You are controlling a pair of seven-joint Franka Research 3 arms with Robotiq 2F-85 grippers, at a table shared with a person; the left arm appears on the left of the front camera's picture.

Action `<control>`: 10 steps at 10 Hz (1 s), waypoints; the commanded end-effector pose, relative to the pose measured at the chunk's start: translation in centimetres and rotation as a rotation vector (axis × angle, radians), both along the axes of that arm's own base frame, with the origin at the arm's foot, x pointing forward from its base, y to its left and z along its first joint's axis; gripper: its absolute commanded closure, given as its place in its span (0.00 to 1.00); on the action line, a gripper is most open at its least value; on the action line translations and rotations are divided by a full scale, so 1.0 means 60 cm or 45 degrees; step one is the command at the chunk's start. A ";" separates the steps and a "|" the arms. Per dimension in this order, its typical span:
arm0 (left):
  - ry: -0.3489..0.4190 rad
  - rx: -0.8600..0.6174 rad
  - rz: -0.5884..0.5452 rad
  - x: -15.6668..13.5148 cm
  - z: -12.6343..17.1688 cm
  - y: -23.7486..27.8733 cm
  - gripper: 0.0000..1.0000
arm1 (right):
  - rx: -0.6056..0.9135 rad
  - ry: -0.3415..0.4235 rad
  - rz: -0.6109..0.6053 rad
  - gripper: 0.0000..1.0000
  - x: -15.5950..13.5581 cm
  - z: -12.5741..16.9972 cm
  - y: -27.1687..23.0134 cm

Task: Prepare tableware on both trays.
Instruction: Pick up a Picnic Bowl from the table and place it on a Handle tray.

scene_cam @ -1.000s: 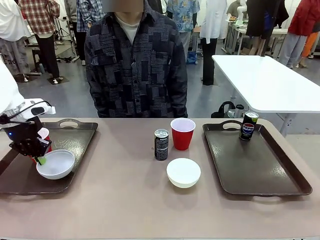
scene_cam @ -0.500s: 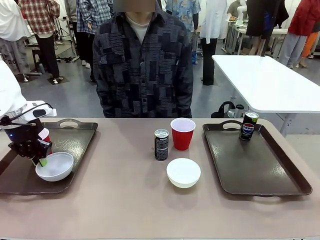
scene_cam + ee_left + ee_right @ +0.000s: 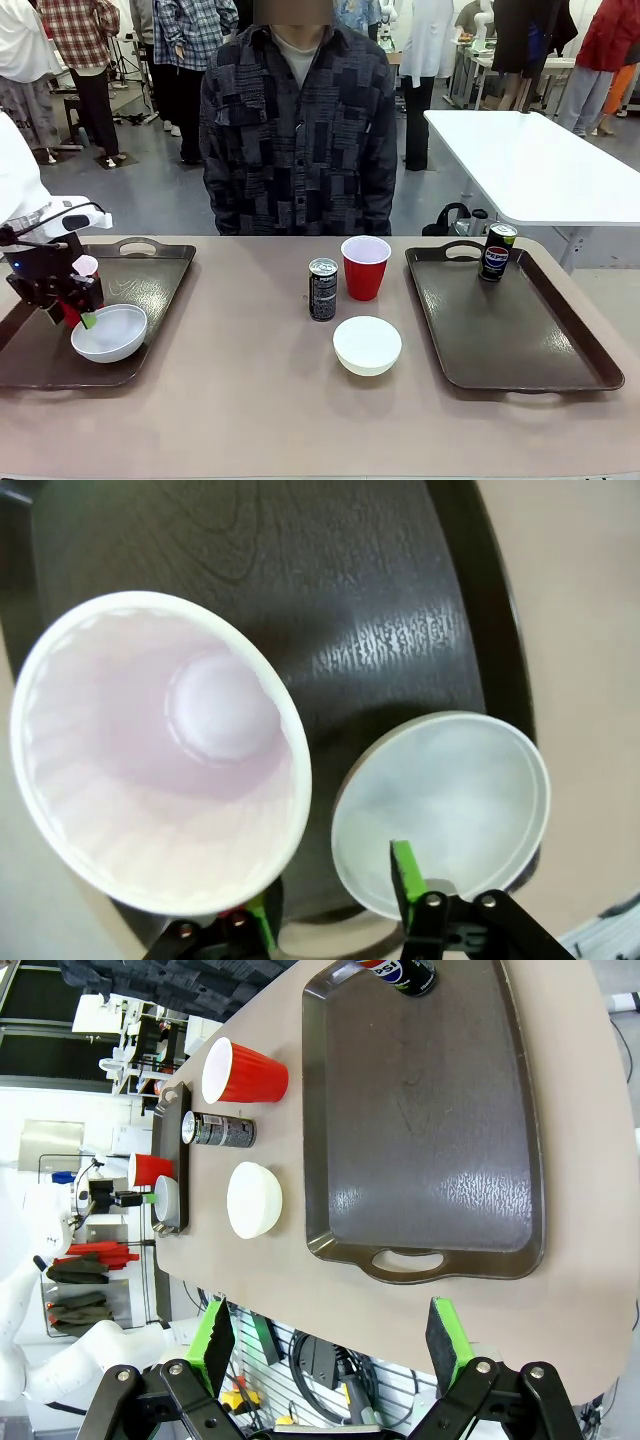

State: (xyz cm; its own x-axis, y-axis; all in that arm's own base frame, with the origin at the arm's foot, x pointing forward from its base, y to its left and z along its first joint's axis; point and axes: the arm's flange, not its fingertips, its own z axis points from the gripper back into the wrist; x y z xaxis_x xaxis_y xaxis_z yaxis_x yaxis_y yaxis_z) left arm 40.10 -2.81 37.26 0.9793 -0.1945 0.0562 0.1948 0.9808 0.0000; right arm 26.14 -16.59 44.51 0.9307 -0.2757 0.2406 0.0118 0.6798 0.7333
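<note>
Releasing: left gripper (image 3: 78,316) now spread above bowl (image 3: 110,333) | bowl on left tray (image 3: 150,285) | right gripper (image 3: 330,1338) spread

We see bright, even overhead light. Glare streaks the left tray (image 3: 400,640) and the right tray (image 3: 440,1110). Shadows under the bowl (image 3: 367,345) are soft. The near cup (image 3: 160,750) looks blurred, and the 2 wrist views bend at their edges.

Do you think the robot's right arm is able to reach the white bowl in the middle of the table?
Probably yes. The right gripper is open and holds nothing, and the white bowl sits alone on bare table with nothing over it; the red cup and can stand on its far side.
</note>
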 end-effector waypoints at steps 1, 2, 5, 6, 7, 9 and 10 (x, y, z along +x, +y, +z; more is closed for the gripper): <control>-0.004 0.057 -0.024 -0.042 0.030 -0.013 0.00 | 0.024 -0.015 0.003 0.00 0.003 -0.001 0.000; 0.012 0.055 -0.046 -0.043 0.053 -0.021 0.13 | 0.024 -0.015 0.003 0.00 0.003 -0.001 0.000; -0.040 0.083 -0.013 -0.030 0.123 -0.036 0.00 | 0.024 -0.015 0.003 0.00 0.003 -0.001 0.000; -0.046 0.088 0.022 -0.025 0.139 -0.040 0.00 | 0.024 -0.015 0.003 0.00 0.003 -0.001 0.000; -0.050 0.116 0.061 -0.023 0.153 -0.040 0.00 | 0.024 -0.015 0.003 0.00 0.003 -0.001 0.000; -0.053 0.038 -0.043 -0.034 0.130 -0.034 0.00 | 0.024 -0.015 0.003 0.00 0.003 -0.001 0.000; -0.053 0.038 -0.043 -0.034 0.130 -0.034 0.00 | 0.024 -0.015 0.003 0.00 0.003 -0.001 0.000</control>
